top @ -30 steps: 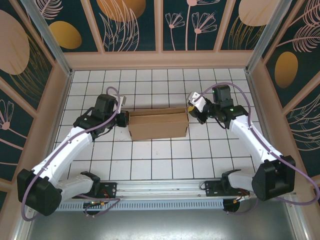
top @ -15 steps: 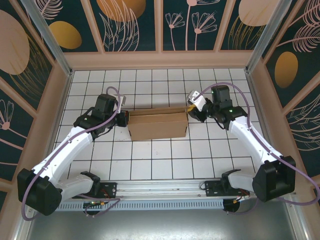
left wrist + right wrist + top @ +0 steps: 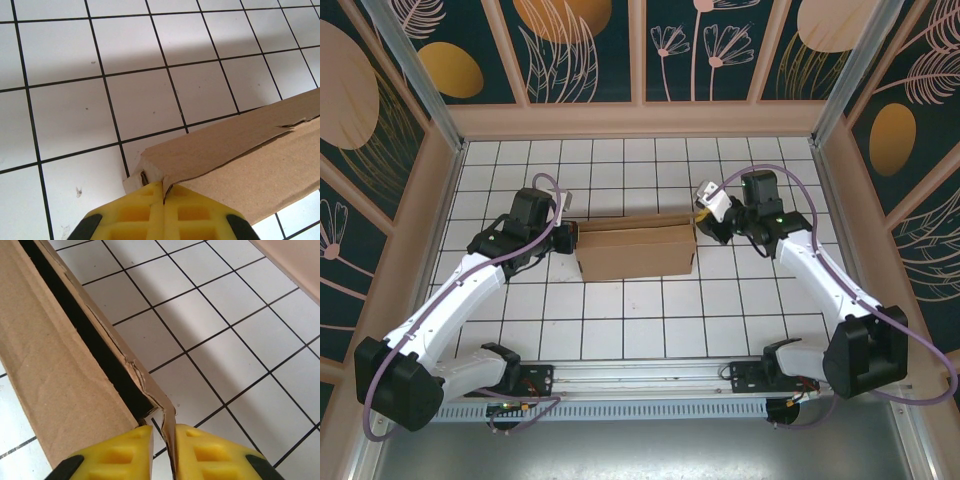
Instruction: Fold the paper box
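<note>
two arm bases sit at the near edge of the tiled table (image 3: 620, 330); both arms extend forward and inward toward the middle of the table.

the paper box (image 3: 636, 255) lies on the white tiles between the two wrists, roughly centred, with its long side across the table; it appears as a shallow brown rectangular form with a crease line along its far edge.

the left gripper (image 3: 163, 186) is at the left end of the box; its yellow fingers are pressed together; the corner of a cardboard flap enters the seam between them, so this gripper is clamped on the paper box.

the right gripper (image 3: 163, 430) is at the right end of the box; its yellow fingers stand slightly apart; a thin, creased end flap rises in the gap, close against one finger, with a strip of tile visible between the flap and the other finger; the jaws are narrowly parted and not clamping.

in the right wrist view a dark slot runs along the box interior.

beyond the box, tiles extend to the beige rear wall (image 3: 640, 120); dark floral panels (image 3: 580, 50) stand above it.
</note>
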### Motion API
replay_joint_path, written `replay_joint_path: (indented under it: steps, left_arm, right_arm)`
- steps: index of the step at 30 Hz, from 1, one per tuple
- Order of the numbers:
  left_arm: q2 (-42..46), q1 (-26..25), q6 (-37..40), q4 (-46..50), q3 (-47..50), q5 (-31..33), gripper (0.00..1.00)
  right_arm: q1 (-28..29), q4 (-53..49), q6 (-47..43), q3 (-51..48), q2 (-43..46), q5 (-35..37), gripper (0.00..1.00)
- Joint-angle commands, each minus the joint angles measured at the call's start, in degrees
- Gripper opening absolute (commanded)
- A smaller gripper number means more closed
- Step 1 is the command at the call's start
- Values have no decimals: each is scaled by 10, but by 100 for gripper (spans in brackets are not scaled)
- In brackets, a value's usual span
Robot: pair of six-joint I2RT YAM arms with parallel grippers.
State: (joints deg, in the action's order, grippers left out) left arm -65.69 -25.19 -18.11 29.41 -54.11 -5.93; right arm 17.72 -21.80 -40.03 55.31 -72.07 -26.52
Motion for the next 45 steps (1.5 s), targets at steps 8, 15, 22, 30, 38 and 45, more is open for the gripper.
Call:
replay_joint_path:
  steps: [8, 15, 22, 30, 38, 45]
  left_arm:
    - [-11, -6, 5, 43, -8, -8, 0]
    - [-19, -11, 1, 46, -13, -4, 0]
    - [-22, -12, -1, 50, -13, 4, 0]
    - [-22, -14, -5, 50, -13, 13, 0]
    - [-28, -21, -9, 49, -13, 20, 0]
    - [-27, -21, -8, 53, -13, 27, 0]
  right_arm:
    - [5, 8, 32, -2, 11, 2, 0]
    - [75, -29, 182, 43, -3, 110, 0]
    - [113, -75, 267, 54, -15, 148, 0]
    - [114, -78, 455, 64, -8, 158, 0]
    - [114, -168, 545, 126, -63, 125, 0]
    - [111, -193, 561, 138, -72, 120, 0]
